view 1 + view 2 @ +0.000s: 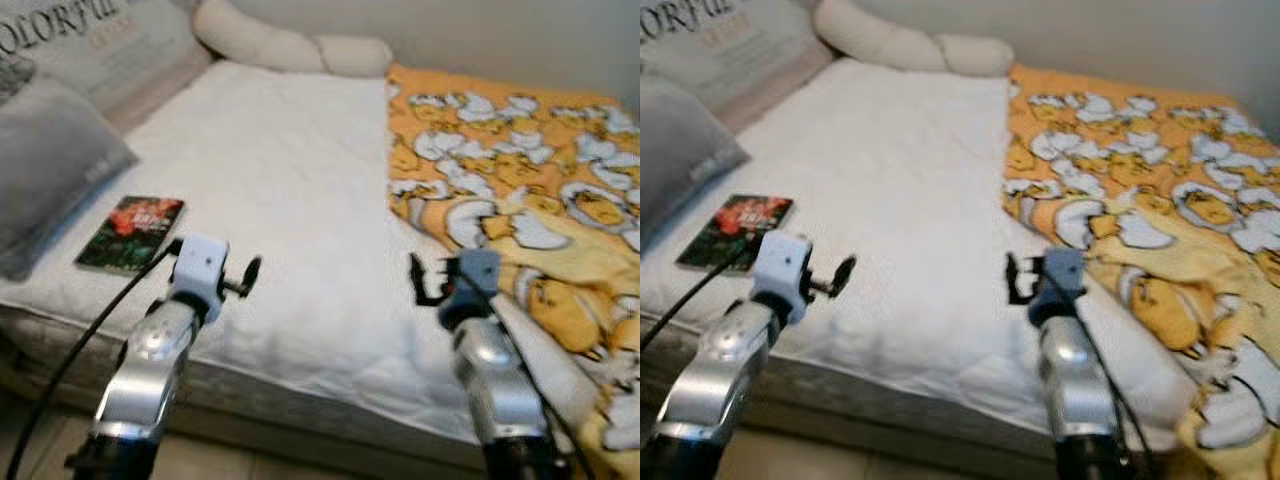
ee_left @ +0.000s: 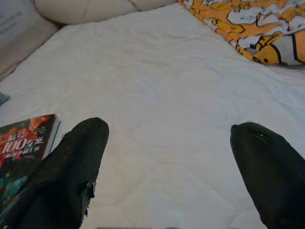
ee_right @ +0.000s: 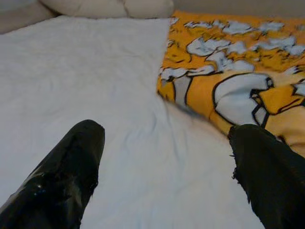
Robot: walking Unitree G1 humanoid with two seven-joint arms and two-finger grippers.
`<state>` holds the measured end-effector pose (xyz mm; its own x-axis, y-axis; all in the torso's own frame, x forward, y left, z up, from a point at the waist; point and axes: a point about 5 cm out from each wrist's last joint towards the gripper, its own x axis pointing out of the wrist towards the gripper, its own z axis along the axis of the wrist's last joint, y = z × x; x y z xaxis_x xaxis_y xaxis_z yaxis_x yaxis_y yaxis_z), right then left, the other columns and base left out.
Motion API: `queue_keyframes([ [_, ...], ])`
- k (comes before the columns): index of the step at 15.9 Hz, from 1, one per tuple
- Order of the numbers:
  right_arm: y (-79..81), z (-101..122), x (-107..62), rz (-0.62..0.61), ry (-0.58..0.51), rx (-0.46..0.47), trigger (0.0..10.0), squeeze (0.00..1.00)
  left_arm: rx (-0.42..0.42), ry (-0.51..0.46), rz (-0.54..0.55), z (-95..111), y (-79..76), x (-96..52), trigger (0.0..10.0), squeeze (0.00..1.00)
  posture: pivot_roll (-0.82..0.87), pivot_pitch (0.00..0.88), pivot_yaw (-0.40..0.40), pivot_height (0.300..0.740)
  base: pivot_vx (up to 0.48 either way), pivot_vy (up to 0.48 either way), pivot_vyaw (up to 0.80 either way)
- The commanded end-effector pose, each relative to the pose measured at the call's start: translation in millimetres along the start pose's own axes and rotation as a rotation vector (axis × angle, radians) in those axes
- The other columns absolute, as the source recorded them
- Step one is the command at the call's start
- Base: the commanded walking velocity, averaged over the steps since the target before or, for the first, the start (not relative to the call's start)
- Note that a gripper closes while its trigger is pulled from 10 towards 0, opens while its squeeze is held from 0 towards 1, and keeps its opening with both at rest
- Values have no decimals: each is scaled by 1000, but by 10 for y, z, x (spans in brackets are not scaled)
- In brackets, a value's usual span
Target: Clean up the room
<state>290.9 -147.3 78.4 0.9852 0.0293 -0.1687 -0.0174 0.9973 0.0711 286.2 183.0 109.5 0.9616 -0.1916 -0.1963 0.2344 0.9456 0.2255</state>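
Note:
A bed with a white mattress cover (image 1: 290, 190) lies before me. An orange blanket with a white cartoon print (image 1: 520, 190) is rumpled over its right half. A dark book with a red cover (image 1: 132, 232) lies flat near the bed's left front edge. My left gripper (image 2: 169, 131) hovers open over the front of the bed, just right of the book (image 2: 21, 152). My right gripper (image 3: 167, 131) is open too, held above the white cover at the blanket's left edge (image 3: 228, 81). Neither holds anything.
A grey pillow (image 1: 50, 170) and a printed cushion (image 1: 90, 45) sit at the bed's left side. A long cream bolster (image 1: 290, 45) lies along the far wall. The bed's front edge (image 1: 300, 395) is close below my arms.

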Motion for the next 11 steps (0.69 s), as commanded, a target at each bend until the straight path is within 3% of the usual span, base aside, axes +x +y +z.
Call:
queue_keyframes([
  [1, -50, 19, 7, -19, 1, -11, 10000, 1000, 7, -16, 1, 49, -10, 18, 10000, 765, -3, 0, -24, 740, 0, -379, 0],
  [7, -55, 6, 25, -28, 17, -13, 10000, 1000, 19, -15, -4, 49, 7, 23, 10000, 761, -2, 0, -22, 740, 0, -371, 0],
  [9, -62, 3, 30, -33, 28, -23, 10000, 1000, 8, -11, -10, 41, 3, 23, 10000, 753, -4, 0, -22, 740, 0, 0, 0],
  [11, -130, -56, 39, -80, 80, -50, 10000, 1000, 52, -6, -61, 27, -37, 11, 10000, 753, -3, 0, -22, 740, 0, 0, 0],
])
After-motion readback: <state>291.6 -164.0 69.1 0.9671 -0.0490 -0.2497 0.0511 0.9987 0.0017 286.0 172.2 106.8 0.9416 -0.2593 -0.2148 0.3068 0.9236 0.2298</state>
